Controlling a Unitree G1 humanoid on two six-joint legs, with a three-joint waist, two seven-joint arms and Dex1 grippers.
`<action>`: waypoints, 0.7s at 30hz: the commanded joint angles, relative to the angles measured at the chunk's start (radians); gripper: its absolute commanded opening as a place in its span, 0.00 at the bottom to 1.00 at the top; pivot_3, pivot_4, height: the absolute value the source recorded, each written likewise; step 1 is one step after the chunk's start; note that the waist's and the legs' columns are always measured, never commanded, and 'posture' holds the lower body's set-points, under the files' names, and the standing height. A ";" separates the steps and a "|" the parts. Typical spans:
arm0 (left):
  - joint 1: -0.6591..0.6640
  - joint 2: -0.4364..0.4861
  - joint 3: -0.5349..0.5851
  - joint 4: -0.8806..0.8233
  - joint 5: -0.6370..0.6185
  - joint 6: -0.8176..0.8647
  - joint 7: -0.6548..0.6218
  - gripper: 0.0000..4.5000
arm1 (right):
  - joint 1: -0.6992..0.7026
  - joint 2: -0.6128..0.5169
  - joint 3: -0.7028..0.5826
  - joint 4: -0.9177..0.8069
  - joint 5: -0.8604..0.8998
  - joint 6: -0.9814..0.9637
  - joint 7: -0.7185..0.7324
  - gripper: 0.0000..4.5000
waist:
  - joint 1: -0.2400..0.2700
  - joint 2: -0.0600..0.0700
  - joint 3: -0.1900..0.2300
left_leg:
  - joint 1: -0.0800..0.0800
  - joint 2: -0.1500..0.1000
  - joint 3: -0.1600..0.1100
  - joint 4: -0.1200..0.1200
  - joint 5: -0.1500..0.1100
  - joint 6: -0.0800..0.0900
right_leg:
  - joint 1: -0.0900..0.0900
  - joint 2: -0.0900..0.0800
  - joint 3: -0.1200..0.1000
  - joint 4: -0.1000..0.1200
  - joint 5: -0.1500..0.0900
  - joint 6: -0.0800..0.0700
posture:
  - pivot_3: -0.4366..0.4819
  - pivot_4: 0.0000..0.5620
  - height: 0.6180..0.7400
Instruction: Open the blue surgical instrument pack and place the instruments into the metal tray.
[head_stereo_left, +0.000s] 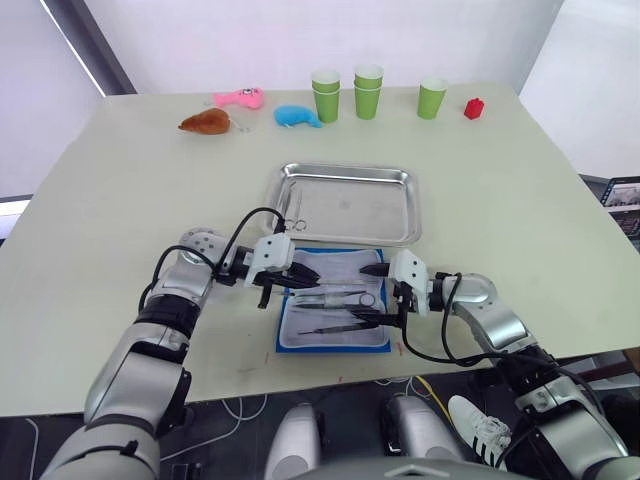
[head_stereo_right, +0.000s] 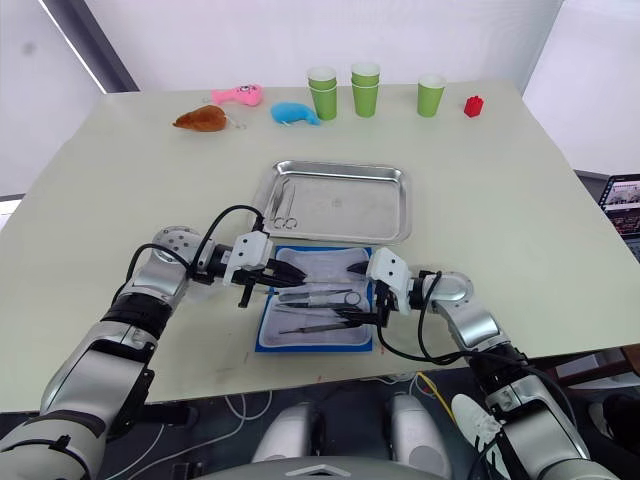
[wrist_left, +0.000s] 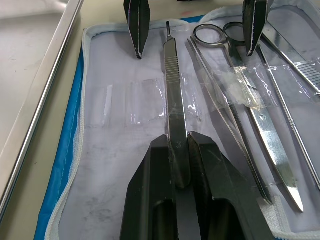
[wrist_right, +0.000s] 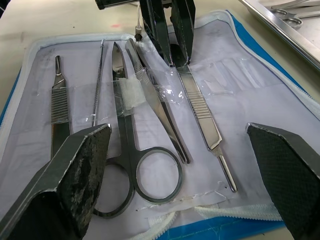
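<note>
The blue surgical instrument pack lies open on the table, pale lining up, just in front of the metal tray. Several instruments rest on the lining: a flat ridged handle, ring-handled scissors, forceps and another handle. My left gripper is shut on the end of the flat ridged handle, low over the pack's left half. My right gripper hangs open over the pack's right half, its fingers straddling the scissors. One pair of scissors lies in the tray's left side.
Along the far edge stand green cups, a red block, a blue whale toy, a pink toy and a brown toy. The pack lies close to the table's front edge.
</note>
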 joint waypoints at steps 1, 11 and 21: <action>-0.007 0.038 0.005 -0.055 0.040 0.044 -0.005 0.02 | 0.056 -0.021 0.069 0.119 -0.105 0.048 -0.024 1.00 | 0.000 0.000 0.000 | 0.000 0.000 0.000 0.000 0.000 0.000 | 0.000 0.000 0.000 0.000 0.000 0.000 | 0.48 0.27 1.00; 0.015 0.090 0.013 -0.299 0.025 0.285 -0.028 0.02 | 0.060 -0.021 0.072 0.122 -0.106 0.048 -0.022 1.00 | -0.002 0.000 0.000 | 0.000 0.000 0.000 0.000 0.000 0.000 | 0.000 0.000 0.000 0.000 0.000 0.000 | 0.48 0.27 1.00; 0.027 0.164 0.024 -0.400 0.033 0.365 -0.045 0.02 | 0.057 -0.017 0.074 0.128 -0.107 0.044 -0.023 1.00 | -0.002 0.000 0.000 | -0.001 0.001 0.001 0.000 0.000 0.000 | -0.001 0.000 0.001 0.000 0.000 -0.001 | 0.48 0.27 1.00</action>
